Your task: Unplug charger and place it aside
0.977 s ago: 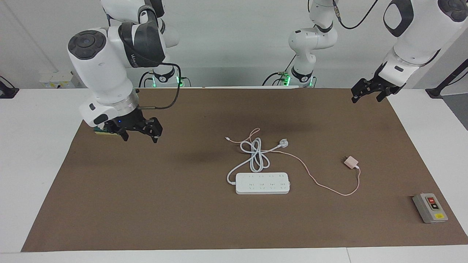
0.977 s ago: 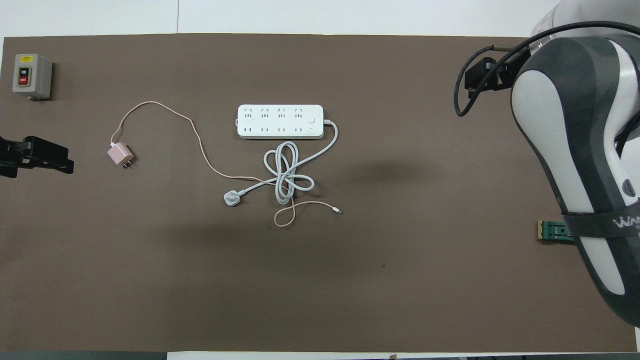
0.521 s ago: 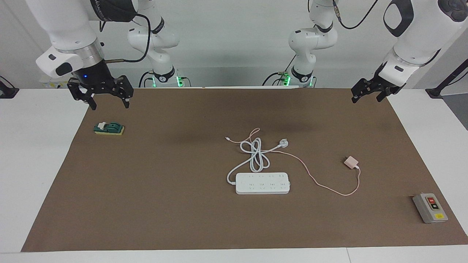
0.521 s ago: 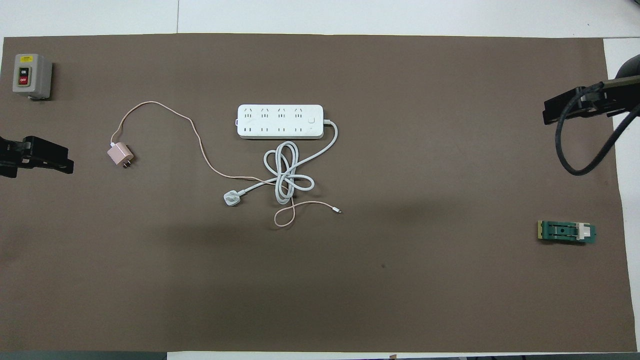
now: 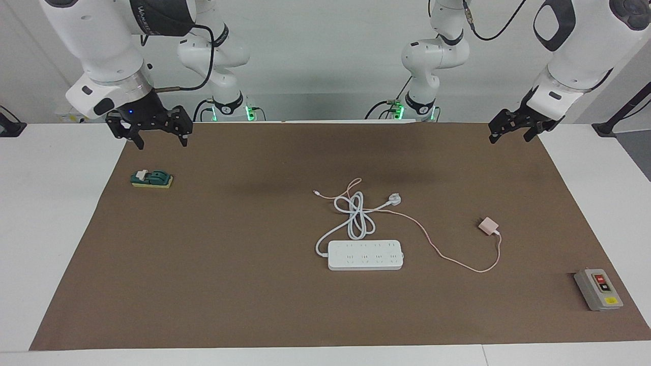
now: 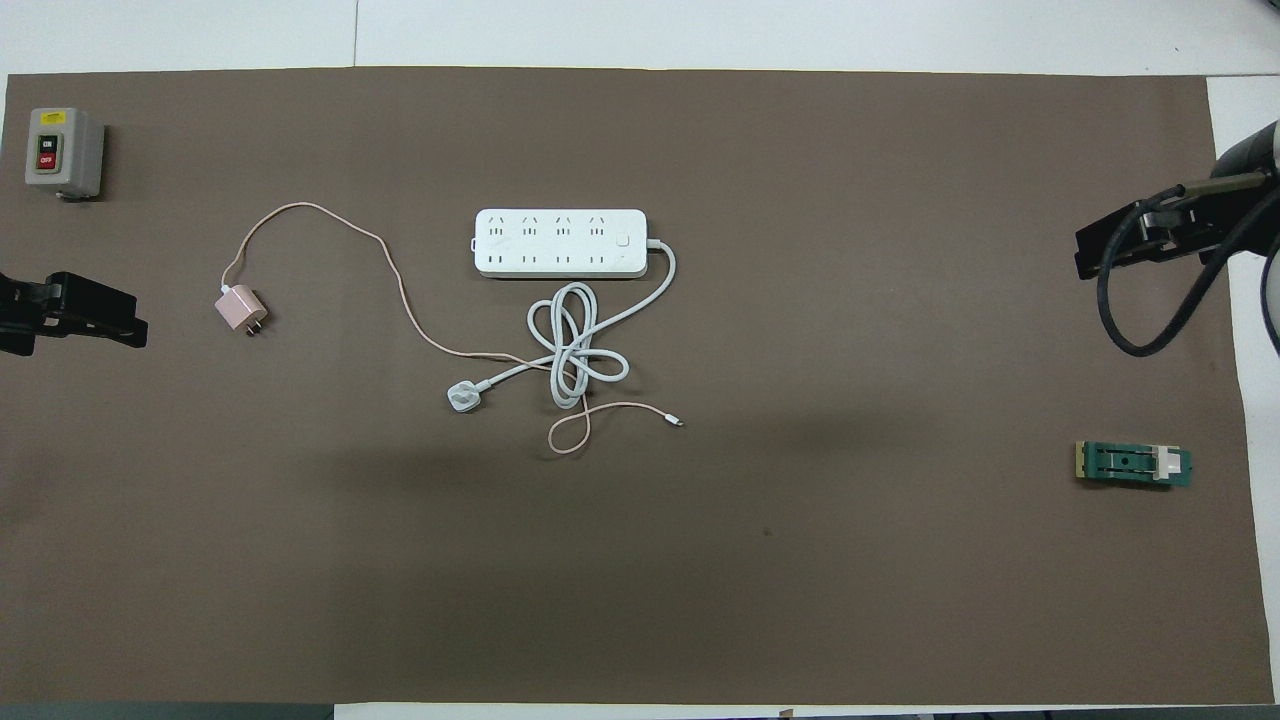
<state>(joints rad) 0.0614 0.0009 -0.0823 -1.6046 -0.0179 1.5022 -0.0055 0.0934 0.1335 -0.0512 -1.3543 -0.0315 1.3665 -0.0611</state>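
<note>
The pale-pink charger (image 5: 487, 225) (image 6: 238, 310) lies on the brown mat, apart from the white power strip (image 5: 365, 255) (image 6: 560, 243), toward the left arm's end, with its prongs bare. Its thin pink cable (image 5: 457, 262) (image 6: 400, 300) curves back and crosses the strip's coiled white cord. My left gripper (image 5: 513, 131) (image 6: 70, 315) hangs open and empty over the mat's edge at that end. My right gripper (image 5: 161, 142) (image 6: 1110, 250) is open, holds nothing, and hovers above the mat's edge at the right arm's end.
A white three-pin plug (image 5: 394, 199) (image 6: 462, 397) rests nearer the robots than the strip. A grey on/off switch box (image 5: 598, 290) (image 6: 62, 152) stands at the mat's corner farthest from the robots, at the left arm's end. A small green switch (image 5: 151, 179) (image 6: 1133, 465) lies under the right gripper's area.
The right arm rose from high above the mat and drew back toward the robots' side, then shifted slightly. The left arm and the charger have not moved.
</note>
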